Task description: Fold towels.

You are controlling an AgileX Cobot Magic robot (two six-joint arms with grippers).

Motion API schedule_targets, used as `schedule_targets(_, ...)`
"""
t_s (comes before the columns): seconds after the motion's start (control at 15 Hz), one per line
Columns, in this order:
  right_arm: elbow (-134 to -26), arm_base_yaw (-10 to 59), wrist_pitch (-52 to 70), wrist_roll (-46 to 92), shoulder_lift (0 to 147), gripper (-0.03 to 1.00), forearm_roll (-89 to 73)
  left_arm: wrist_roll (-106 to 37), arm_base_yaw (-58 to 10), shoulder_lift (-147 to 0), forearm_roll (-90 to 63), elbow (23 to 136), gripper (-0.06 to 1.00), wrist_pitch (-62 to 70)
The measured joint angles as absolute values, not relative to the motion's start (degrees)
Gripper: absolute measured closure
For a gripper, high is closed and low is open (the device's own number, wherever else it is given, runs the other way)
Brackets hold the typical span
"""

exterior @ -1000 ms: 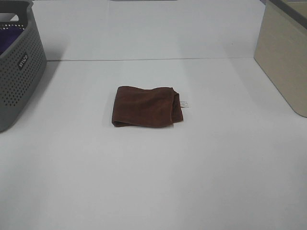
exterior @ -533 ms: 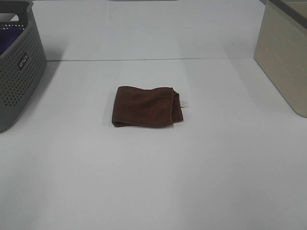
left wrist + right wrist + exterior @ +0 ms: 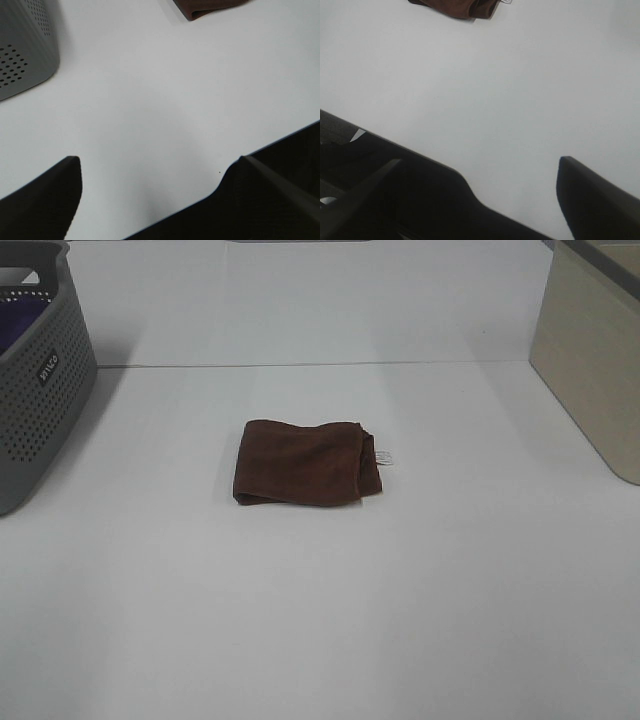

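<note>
Nothing shifted over last second: brown towel (image 3: pixel 306 462) sits folded mid-table (image 3: pixel 320 620), same spot. Left gripper (image 3: pixel 155 192) and right gripper (image 3: pixel 477 192) parked near table edge, fingers spread wide, holding nothing. You likely finished this fold; grey basket (image 3: pixel 40 380) holds next.

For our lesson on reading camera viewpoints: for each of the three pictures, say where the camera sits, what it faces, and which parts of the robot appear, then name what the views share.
Exterior high: mounted high off the arms, looking down at the white table, the folded brown towel, grey basket and beige box; no robot parts show.
Left wrist: on the left arm, facing the table; dark left claw fingers frame the view.
Right wrist: on the right arm, facing the table; right claw fingers show.
Shared: all three see the towel; the exterior and left wrist views also share the basket.
</note>
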State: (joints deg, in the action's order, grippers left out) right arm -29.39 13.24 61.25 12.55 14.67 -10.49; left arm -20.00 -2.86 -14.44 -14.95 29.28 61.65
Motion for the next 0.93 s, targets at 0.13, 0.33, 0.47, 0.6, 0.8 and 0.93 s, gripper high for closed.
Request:
schedule_targets(0.13,-29.34,13.24,61.25,12.55,14.67,0.20,-10.31,-20.17,-2.86,-14.44,-14.95,29.28,0.15,61.65)
schedule_targets(0.33,-29.34,13.24,61.25,12.55,14.67,0.20,-10.31,-20.17,-2.86,-14.44,-14.95,29.22,0.15,61.59)
schedule_targets(0.47,-29.34,13.24,61.25,12.55,14.67,0.20,-10.31,-20.17,-2.86,-14.44,-14.95,29.22,0.15,61.59)
schedule_targets(0.6,-29.34,13.24,61.25,12.55,14.67,0.20,-10.31,-20.17,-2.86,-14.44,-14.95,29.22,0.15,61.59)
schedule_targets(0.8,-29.34,13.24,61.25,12.55,14.67,0.20,-10.37,-20.17,-2.86,-14.44,-14.95,29.22,0.15,61.59)
schedule_targets(0.93,-29.34,12.38,61.25,12.55,14.67,0.20,-10.66,-20.17,-2.29,-13.81,-15.01,29.22,0.15,61.59)
